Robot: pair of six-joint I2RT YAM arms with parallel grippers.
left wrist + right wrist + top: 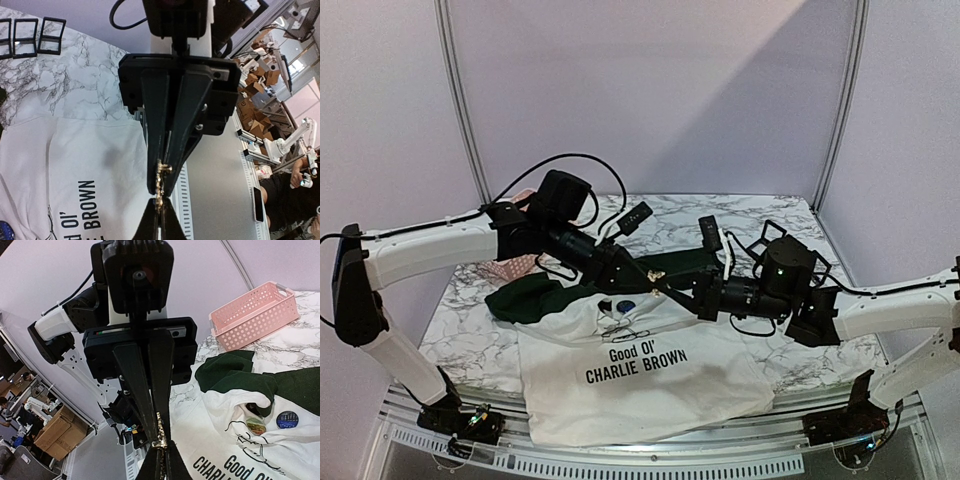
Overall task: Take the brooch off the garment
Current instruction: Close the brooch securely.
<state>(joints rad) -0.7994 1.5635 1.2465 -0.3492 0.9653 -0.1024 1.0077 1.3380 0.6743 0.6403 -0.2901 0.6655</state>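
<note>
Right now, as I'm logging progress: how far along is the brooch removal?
Done: the gold brooch looks free, lifted above the garment. In hand: the left tool and right tool both pinch it in mid-air. Left: releasing it somewhere; where is unclear. Two round badges sit on the garment.

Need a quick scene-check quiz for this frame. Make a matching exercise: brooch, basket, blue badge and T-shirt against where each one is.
Things:
1. gold brooch
2. pink basket
3. blue round badge
4. T-shirt

Places:
A. on the white fabric above the print
B. lying on the marble table, print facing up
C. pinched between the left gripper and the right gripper
D. on the table, past the green sleeve

Pairs: 1-C, 2-D, 3-A, 4-B
</note>
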